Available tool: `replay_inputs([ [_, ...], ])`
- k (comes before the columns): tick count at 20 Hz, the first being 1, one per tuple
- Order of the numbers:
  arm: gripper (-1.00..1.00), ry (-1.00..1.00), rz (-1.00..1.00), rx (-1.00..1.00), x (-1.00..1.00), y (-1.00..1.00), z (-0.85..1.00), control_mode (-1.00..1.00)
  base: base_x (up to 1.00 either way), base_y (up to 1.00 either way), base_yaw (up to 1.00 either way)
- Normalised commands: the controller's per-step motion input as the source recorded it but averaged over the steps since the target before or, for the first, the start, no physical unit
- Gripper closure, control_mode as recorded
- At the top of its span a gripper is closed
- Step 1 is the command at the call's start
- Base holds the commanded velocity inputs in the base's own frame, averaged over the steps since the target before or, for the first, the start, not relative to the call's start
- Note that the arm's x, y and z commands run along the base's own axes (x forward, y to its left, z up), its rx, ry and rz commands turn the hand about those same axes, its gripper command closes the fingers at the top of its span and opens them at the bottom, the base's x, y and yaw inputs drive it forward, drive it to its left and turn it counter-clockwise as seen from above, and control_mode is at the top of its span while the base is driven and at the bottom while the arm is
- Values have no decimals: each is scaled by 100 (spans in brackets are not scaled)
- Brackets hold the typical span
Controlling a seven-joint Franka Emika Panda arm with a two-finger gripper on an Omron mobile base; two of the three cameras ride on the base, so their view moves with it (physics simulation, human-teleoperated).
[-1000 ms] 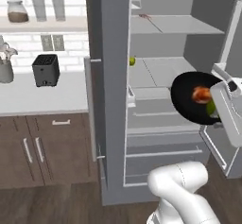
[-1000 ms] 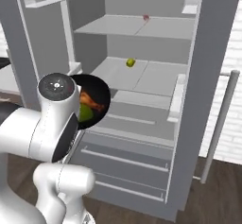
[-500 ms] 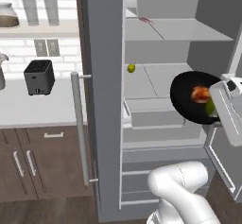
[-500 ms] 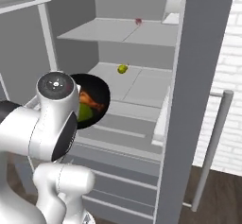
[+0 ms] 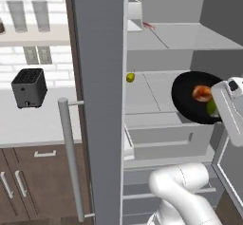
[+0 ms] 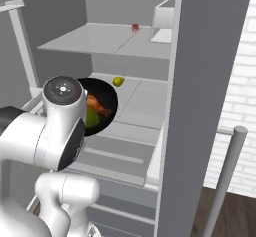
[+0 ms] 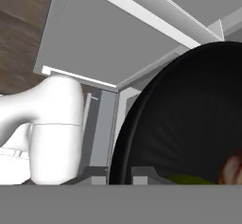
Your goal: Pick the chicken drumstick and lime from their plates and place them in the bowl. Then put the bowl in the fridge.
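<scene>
My gripper point(image 7: 118, 176) is shut on the rim of the glossy black bowl point(image 5: 189, 96), which it holds tilted on edge in front of the open fridge point(image 5: 100, 77) at middle-shelf height. Inside the bowl lie the golden-brown chicken drumstick point(image 5: 201, 93) and the green lime point(image 5: 211, 107). From the right base view, the bowl point(image 6: 108, 101) peeks out behind my wrist, with the drumstick point(image 6: 98, 106) above the lime point(image 6: 91, 119). Close up in the hand view, the bowl point(image 7: 189, 124) has the lime point(image 7: 189, 179) at its lower edge. The plates are out of view.
A small yellow-green fruit point(image 5: 130, 77) sits on the fridge's middle shelf point(image 6: 140, 101), and a small red item point(image 6: 135, 27) on the upper shelf. The fridge door with its bar handle point(image 5: 71, 157) stands open at left. A dark toaster point(image 5: 29, 87) sits on the counter beyond.
Both base views have shifted and the fridge looms larger, so the base has driven closer. The bowl stays in my grip at the same spot relative to the hand.
</scene>
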Motion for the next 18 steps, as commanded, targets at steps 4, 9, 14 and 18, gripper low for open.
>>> replay_inputs([
  [4,100,0,0,0,53,0,-3,-100,24,0,0],
  [9,100,0,0,0,99,-4,-23,-100,0,0,0],
  [14,100,1,0,0,93,-20,-27,-100,0,0,0],
  [18,100,12,0,0,82,-38,-34,-100,0,0,0],
])
